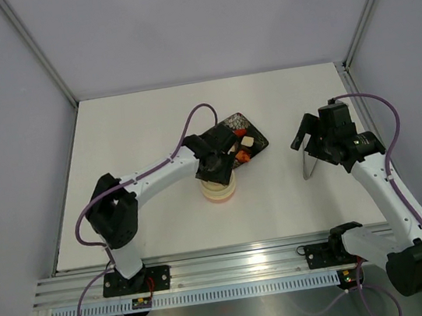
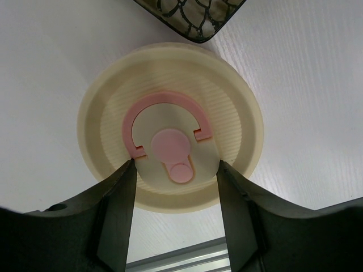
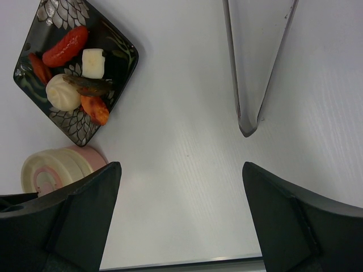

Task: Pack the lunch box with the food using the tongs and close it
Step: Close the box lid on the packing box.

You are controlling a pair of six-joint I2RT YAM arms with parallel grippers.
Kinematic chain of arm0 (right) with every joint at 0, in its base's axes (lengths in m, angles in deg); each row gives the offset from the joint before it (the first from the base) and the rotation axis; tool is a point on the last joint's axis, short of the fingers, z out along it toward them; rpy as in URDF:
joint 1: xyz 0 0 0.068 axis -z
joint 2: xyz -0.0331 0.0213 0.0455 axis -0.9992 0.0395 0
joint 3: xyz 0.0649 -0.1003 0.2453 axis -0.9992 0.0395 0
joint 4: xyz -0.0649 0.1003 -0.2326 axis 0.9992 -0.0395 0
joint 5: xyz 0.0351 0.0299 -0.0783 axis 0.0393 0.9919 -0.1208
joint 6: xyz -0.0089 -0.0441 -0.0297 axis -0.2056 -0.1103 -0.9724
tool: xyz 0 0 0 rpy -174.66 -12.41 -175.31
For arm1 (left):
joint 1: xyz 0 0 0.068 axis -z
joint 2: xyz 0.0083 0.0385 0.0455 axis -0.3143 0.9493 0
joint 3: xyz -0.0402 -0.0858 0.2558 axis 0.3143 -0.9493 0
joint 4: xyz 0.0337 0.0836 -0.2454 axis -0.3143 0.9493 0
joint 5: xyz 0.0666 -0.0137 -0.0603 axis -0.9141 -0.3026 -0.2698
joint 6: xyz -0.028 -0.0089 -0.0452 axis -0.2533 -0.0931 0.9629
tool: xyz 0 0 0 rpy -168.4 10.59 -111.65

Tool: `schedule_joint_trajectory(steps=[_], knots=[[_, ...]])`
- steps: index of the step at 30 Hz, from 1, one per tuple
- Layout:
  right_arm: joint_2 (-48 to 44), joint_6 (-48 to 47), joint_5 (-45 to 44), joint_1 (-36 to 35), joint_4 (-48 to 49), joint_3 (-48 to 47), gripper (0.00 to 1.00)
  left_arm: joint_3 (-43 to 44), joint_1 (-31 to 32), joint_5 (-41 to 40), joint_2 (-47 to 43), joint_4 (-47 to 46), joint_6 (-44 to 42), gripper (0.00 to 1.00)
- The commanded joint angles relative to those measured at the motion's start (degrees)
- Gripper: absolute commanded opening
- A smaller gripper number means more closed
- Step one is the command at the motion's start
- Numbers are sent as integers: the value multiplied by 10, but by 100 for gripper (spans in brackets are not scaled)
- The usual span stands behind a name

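Observation:
The lunch box [image 1: 220, 192] stands in front of the black tray, its cream lid [image 2: 170, 79] with the pink centre mark on top. My left gripper [image 2: 177, 163] hangs right over it, both fingers pressed against the lid's raised centre disc. The food lies on the tray: a red sausage [image 3: 65, 46], a pale cube [image 3: 93, 62], a pale ball [image 3: 62, 92] and an orange piece [image 3: 95, 107]. The silvery tongs [image 3: 255, 68] lie flat on the table to the right. My right gripper [image 3: 180, 167] hovers open just short of their joined end, holding nothing.
The black patterned tray [image 1: 220, 135] sits mid-table, touching distance behind the lunch box [image 3: 57, 167]. White table surface spreads between tray and tongs [image 1: 306, 164]. A metal rail runs along the near edge, and grey walls enclose the table on three sides.

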Motion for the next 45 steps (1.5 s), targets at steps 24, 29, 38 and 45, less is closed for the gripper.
schedule_joint_trajectory(steps=[24, 29, 38, 45], knots=[[48, 111, 138, -126, 158, 131, 94, -36, 3, 31, 8, -37, -67, 0], [70, 174, 174, -171, 251, 173, 94, -43, 3, 50, 6, -42, -88, 0], [64, 219, 200, -177, 312, 223, 93, -72, 2, 84, 2, -50, -88, 0], [57, 214, 191, -177, 296, 213, 93, -83, 2, 93, -13, -49, -109, 0]])
